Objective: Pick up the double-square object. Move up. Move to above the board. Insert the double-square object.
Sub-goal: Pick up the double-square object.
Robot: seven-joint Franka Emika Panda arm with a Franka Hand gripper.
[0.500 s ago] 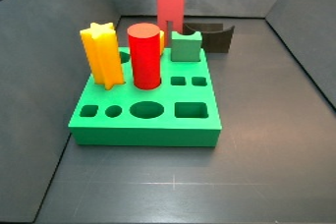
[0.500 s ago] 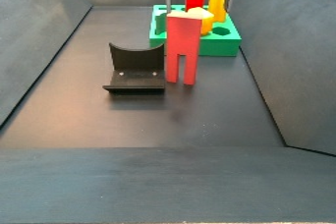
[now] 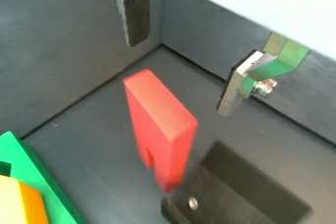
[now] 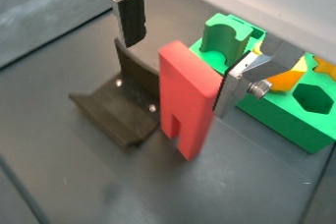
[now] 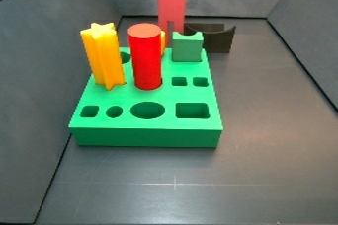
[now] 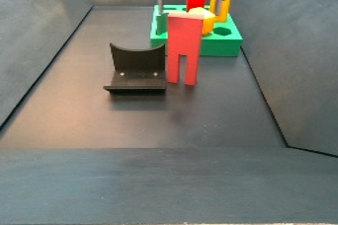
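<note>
gripper (image 4: 184,56) above double-square object (image 4: 188,100), jaws spread wide, holding nothing. block upright at frame centre, long axis vertical, between fingers (image 4: 132,22) but lower; straight descent needed.

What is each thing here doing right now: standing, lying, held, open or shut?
Pincer: open, above the pink block, holding nothing.
Pink block: upright on the floor on its two legs, not gripped.
Green board: flat on the floor, several holes unfilled.
Red cylinder: upright in the board.
Yellow star: upright in the board.
Green piece: standing in the board.
Fixture: on the floor beside the pink block, holding nothing.
</note>
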